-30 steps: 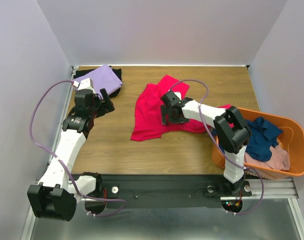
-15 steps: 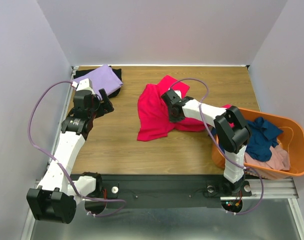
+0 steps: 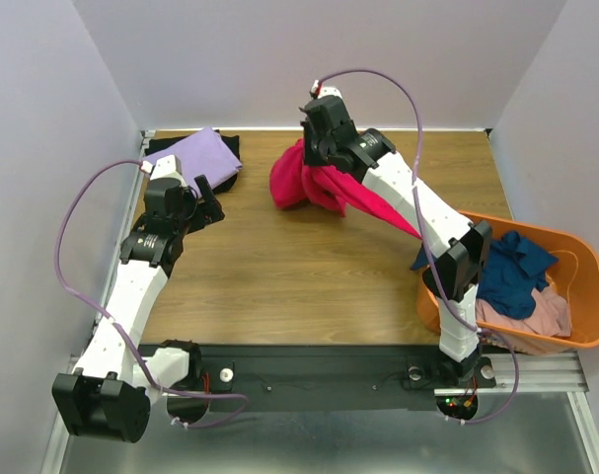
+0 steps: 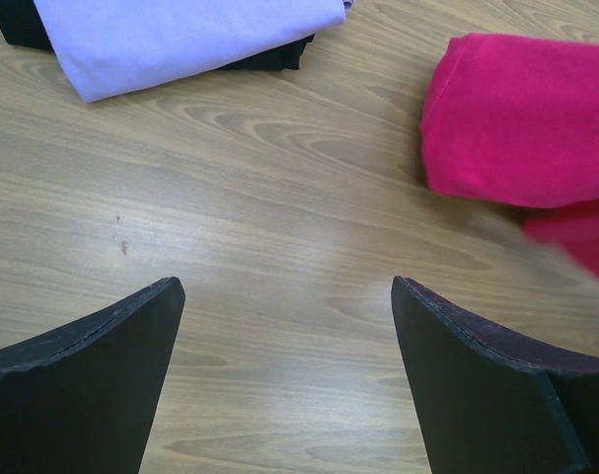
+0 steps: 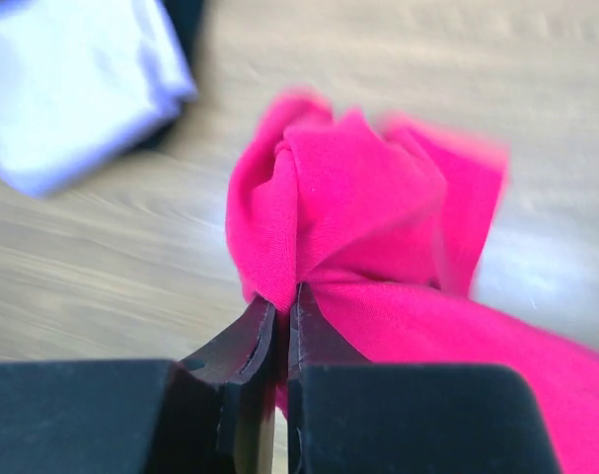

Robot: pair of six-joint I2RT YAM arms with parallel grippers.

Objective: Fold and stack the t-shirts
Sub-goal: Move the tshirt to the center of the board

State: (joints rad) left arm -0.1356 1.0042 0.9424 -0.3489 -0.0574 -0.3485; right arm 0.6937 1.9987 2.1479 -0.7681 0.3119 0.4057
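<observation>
No writing, label, brand or number can be read in any view. The crimson-pink t-shirt point(image 3: 294, 183), the lavender t-shirt point(image 3: 202, 153), the orange tub point(image 3: 536, 226) and the table point(image 3: 279, 286) show only plain surfaces.

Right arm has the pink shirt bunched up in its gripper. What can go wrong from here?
1. The right gripper is shut on only a thin pinch of the crimson-pink shirt; the cloth may slip out.
2. The shirt hangs bunched, a tail trailing under the arm towards the orange tub; it could drag or land crumpled.
3. The left gripper is open and holds nothing, so one grip alone must spread the shirt.
</observation>
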